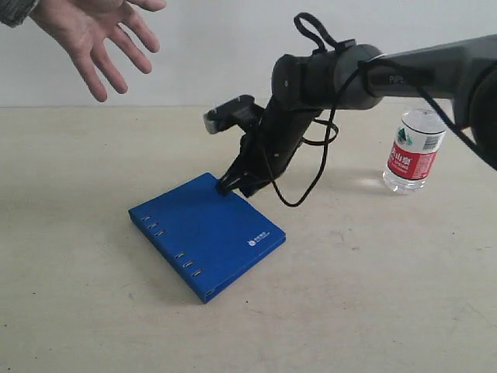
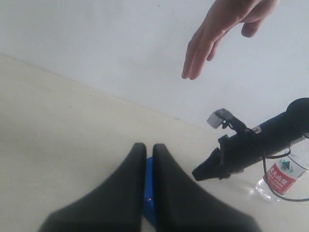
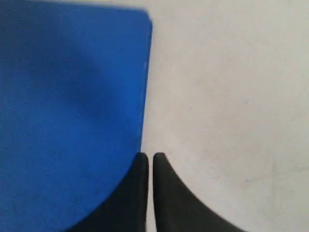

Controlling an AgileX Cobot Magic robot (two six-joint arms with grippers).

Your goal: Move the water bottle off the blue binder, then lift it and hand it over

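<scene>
On a beige table (image 1: pixel 373 295) a blue binder (image 1: pixel 206 237) lying flat, water bottle (image 1: pixel 414 151) upright well to its right, right gripper (image 1: pixel 233 184) pressed together at the binder's far edge, left gripper (image 2: pixel 149 154) likewise closed, person's hand (image 1: pixel 97 35) spread above, black cable (image 1: pixel 311 183) dangling

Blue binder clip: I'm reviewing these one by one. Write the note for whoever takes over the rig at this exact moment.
Left tool: shut, holding nothing.
Right tool: shut, empty, tips at the far edge of the blue binder; I cannot tell whether they touch it.
Water bottle: upright on the table, apart from the binder, on its right in the exterior view.
Person's hand: open, raised at the upper left of the exterior view.
Done: bottle is off the binder.
Left: the lift and the handover; the binder lies on the table.
</scene>
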